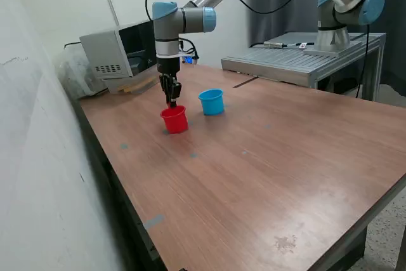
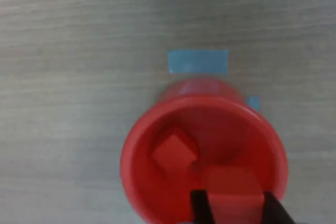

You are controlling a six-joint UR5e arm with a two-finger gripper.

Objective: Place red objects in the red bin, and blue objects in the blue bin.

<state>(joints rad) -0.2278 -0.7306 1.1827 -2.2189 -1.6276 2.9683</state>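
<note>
The red bin (image 1: 174, 120) stands on the wooden table, with the blue bin (image 1: 211, 101) close by on the exterior view's right. My gripper (image 1: 172, 101) hangs straight down over the red bin's mouth. In the wrist view the red bin (image 2: 142, 182) is seen from above. One red cube (image 2: 174, 153) lies on its bottom. My gripper (image 2: 236, 208) is shut on a second red cube (image 2: 233, 186), held between the dark fingertips (image 2: 202, 209) within the bin's opening. No blue cubes show in either view.
A grey box-shaped device (image 1: 117, 52) stands at the table's back corner, and a metal platform (image 1: 285, 61) with the arm's base is behind the table. A wall runs along the exterior view's left. Blue tape marks (image 2: 198, 61) lie on the table beside the red bin.
</note>
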